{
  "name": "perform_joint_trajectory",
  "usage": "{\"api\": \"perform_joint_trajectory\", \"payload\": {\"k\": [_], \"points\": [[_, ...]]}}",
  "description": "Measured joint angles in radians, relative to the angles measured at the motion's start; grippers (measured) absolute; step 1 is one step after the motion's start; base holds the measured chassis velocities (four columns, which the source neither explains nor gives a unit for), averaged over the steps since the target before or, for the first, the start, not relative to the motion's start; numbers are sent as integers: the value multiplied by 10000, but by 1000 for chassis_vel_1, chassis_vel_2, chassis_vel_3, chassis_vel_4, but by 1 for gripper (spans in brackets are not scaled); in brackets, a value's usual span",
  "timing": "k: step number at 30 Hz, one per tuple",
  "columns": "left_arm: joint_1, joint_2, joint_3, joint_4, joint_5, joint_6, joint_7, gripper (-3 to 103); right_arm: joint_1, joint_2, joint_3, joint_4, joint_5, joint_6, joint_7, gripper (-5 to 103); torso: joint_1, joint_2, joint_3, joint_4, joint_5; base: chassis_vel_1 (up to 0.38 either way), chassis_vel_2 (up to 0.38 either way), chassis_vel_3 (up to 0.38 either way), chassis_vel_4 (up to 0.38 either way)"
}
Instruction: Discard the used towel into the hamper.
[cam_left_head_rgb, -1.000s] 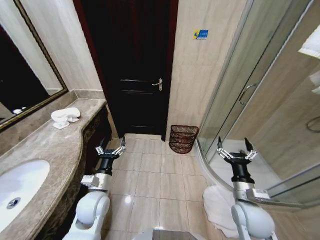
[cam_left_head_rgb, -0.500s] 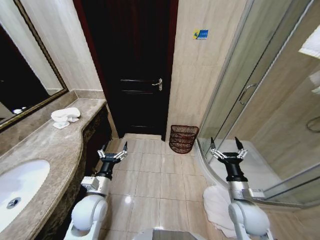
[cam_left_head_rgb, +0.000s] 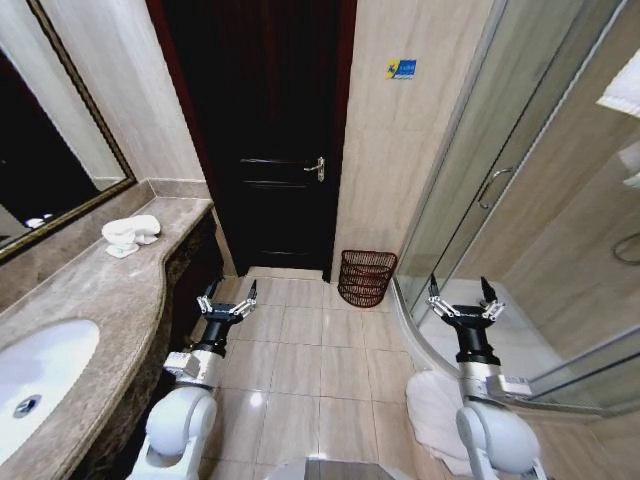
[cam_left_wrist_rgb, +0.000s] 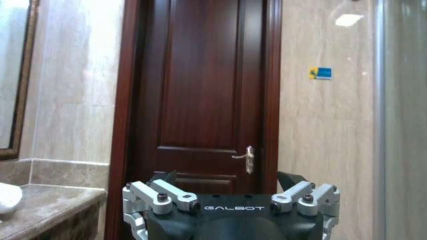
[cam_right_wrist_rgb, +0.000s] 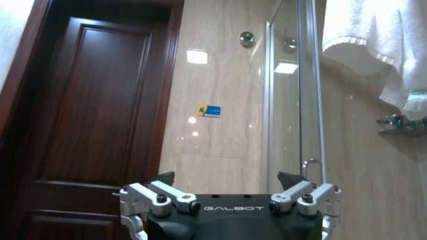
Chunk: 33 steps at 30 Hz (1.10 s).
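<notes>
While both tools (cam_left_head_rgb: 227, 301) (cam_left_head_rgb: 460, 298) gape empty, the round wire-woven hamper (cam_left_head_rgb: 366, 277) sits on glossy tiles.

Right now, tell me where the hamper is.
In the head view, the hamper stands on the floor against the wall, between the dark door and the shower enclosure.

Bright even light, ceiling-lamp glare on glossy wall tiles (cam_right_wrist_rgb: 227, 100).

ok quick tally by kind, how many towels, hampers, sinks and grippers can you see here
towels: 3, one folded on the counter, one on the floor, one hanging in the shower
hampers: 1
sinks: 1
grippers: 2, left gripper and right gripper, both open and empty
total: 7
</notes>
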Motion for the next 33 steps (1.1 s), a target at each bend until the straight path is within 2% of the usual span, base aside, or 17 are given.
{"api": "perform_joint_trajectory", "payload": {"k": [2, 9, 12, 18, 33], "points": [[-85, -24, 81, 4, 0, 24, -383, 99, -7, 28, -69, 38, 15, 9, -52, 100, 0, 0, 0, 0, 0, 0, 0, 0, 0], [-146, -24, 102, 42, 146, -106, -630, 96, -36, 57, -141, 143, 1, -228, -46, 100, 0, 0, 0, 0, 0, 0, 0, 0, 0], [-123, -29, 101, 43, 235, -214, -602, 96, -46, 65, -140, 197, 5, -273, -37, 100, 0, 0, 0, 0, 0, 0, 0, 0, 0], [-69, -84, 129, 197, 495, -681, -134, 97, -53, 76, -125, 202, 13, -304, -12, 100, -1, 0, 0, 0, 0, 0, 0, 0, 0], [-79, -102, 114, 272, 490, -693, -123, 99, 8, 107, -130, 96, -3, -321, -19, 100, 1, 0, 0, 0, 0, -64, 58, 67, -64]]}}
